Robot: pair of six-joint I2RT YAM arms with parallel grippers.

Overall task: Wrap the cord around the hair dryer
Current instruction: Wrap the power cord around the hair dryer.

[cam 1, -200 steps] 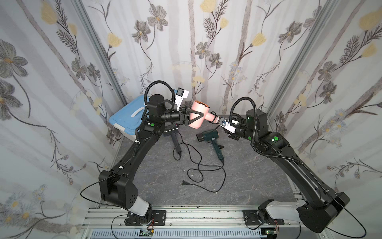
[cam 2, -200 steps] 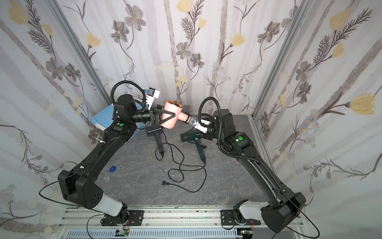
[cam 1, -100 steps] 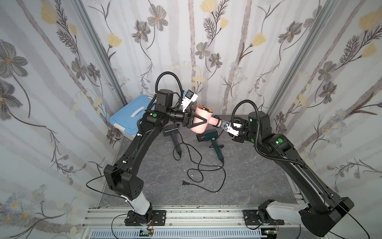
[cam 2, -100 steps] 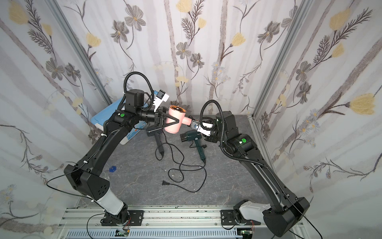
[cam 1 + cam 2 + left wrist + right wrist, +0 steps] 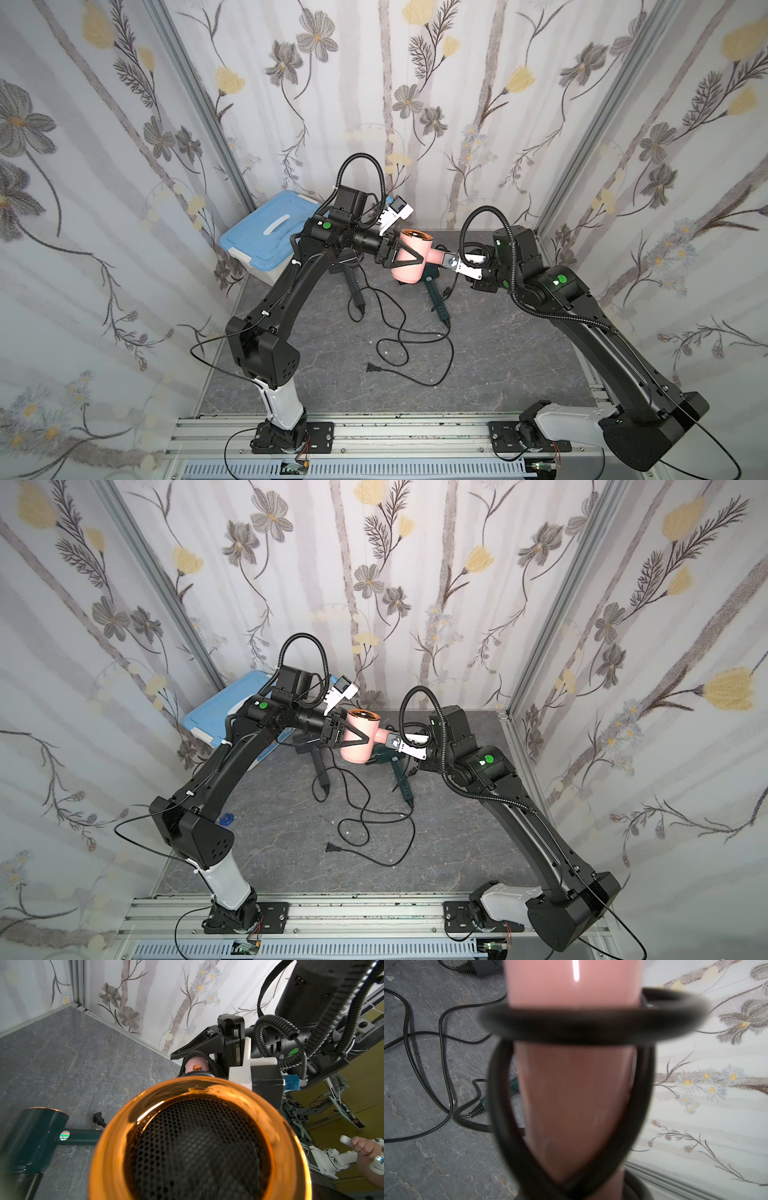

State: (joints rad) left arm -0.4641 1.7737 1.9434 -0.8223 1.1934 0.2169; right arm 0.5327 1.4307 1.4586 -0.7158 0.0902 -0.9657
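The pink hair dryer hangs in the air above the back of the table, held between both arms. My left gripper is shut on its barrel, whose copper-rimmed grille fills the left wrist view and faces up. My right gripper is shut on the pink handle. The black cord runs in loops around that handle close to the right wrist camera. My own fingers are hidden behind the dryer in both wrist views.
A dark green dryer and a black dryer lie on the grey table below. Their loose cords trail forward to a plug. A blue lidded box stands back left.
My left arm has come down and swung in. The pink dryer has shifted slightly right and down, and its grille has turned upward. Both grips stay as they were.
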